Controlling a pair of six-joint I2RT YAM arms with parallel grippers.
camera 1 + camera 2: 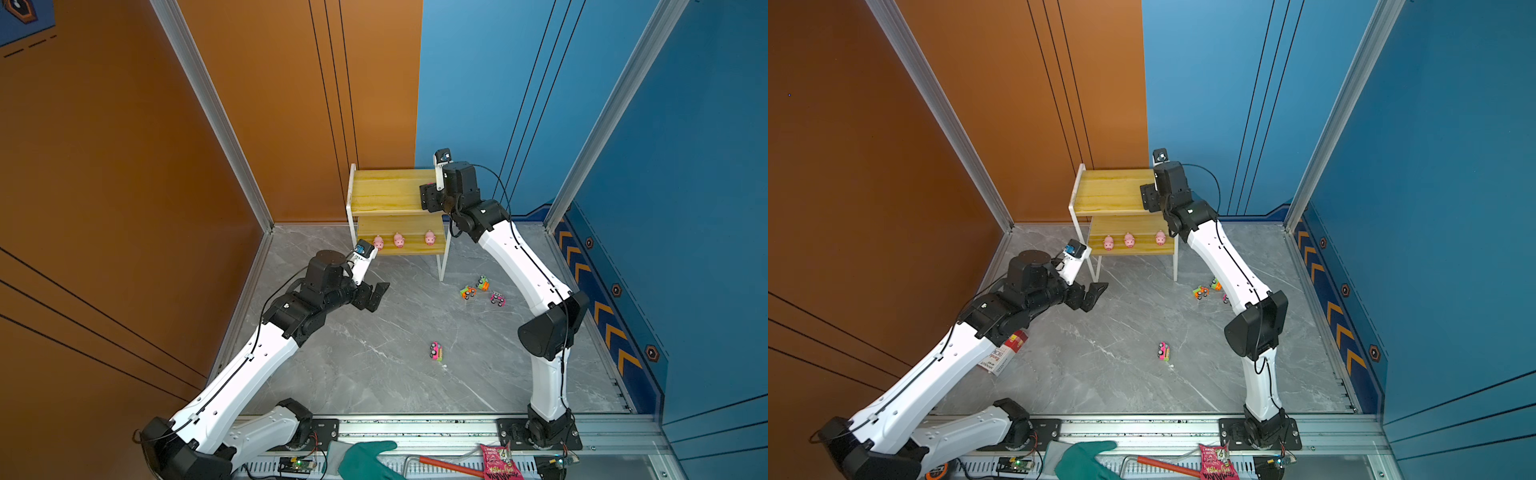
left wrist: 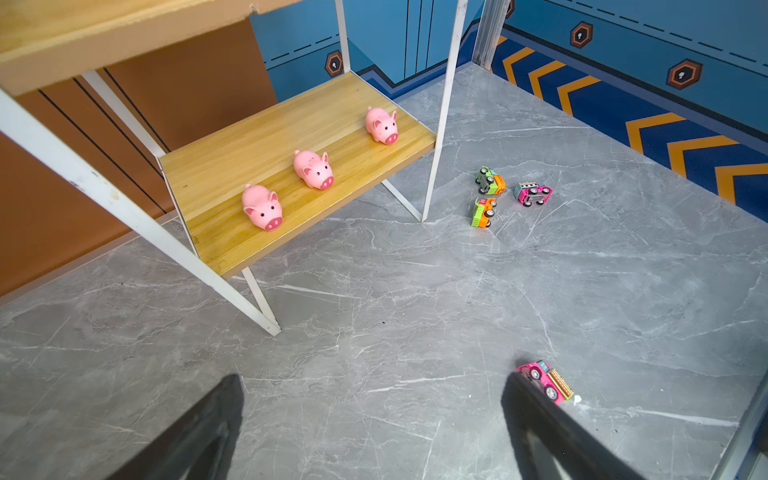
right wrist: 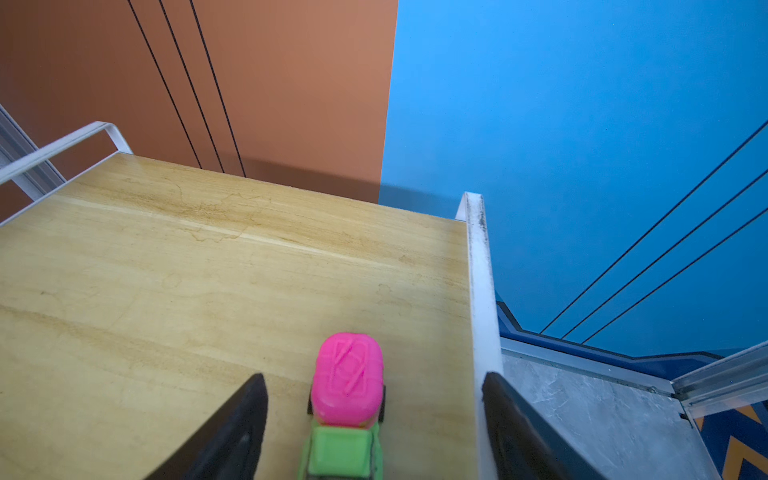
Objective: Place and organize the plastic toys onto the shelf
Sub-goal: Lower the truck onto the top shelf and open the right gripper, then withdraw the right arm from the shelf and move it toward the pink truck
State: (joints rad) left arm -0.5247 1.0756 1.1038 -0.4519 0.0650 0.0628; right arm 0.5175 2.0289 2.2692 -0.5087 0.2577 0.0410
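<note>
R hand [image 3: 374, 378] is gaping wide round a pink-green truck [image 3: 347, 399] sitting on the shelf [image 1: 386, 187] top board, 3 pigs [image 2: 313, 168] lining the lower one, L hand [image 2: 374, 378] hovering wide, empty, 4 trucks [image 2: 490, 185] lying on the worktop [image 2: 374, 291].

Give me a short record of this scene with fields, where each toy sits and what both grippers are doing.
shelf: two wooden boards, white frame
lower board: three pink pigs in a row
top board: pink and green truck, at the end by the right arm
tabletop: three trucks clustered beside the shelf's leg; lone pink truck nearer the middle
left gripper: open, empty, above the tabletop
right gripper: open, jaws either side of the top-board truck, not touching it
not yet shelved: four trucks
</note>
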